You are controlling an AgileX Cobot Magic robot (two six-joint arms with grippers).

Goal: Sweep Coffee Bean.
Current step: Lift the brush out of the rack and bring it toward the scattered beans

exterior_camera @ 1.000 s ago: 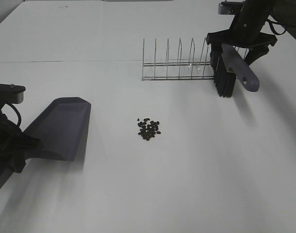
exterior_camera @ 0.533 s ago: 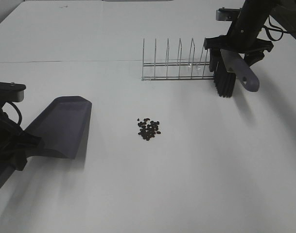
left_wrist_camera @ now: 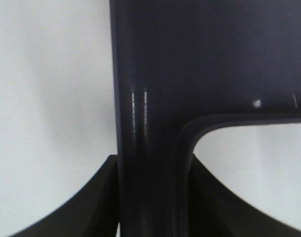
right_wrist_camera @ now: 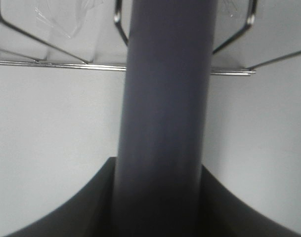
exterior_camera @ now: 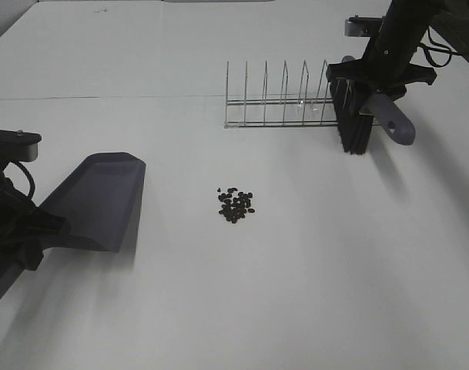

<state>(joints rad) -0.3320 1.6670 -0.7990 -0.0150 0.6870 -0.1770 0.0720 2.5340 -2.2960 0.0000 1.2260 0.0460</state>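
Observation:
A small heap of dark coffee beans (exterior_camera: 236,205) lies on the white table (exterior_camera: 311,262) near the middle. My left gripper (exterior_camera: 26,231) is shut on the handle of a dark grey dustpan (exterior_camera: 95,202), whose mouth faces the beans from the left; the handle fills the left wrist view (left_wrist_camera: 150,123). My right gripper (exterior_camera: 376,85) is shut on the grey handle of a brush (exterior_camera: 356,123) with black bristles, held at the right end of the wire rack, far behind and right of the beans. The handle fills the right wrist view (right_wrist_camera: 165,113).
A wire dish rack (exterior_camera: 280,104) stands behind the beans, its right end against the brush; its wires show in the right wrist view (right_wrist_camera: 56,61). A seam crosses the table behind the rack.
The right arm has shifted a little, swinging the brush more upright against the rack's right end. The dustpan has edged slightly right. The beans have not moved.

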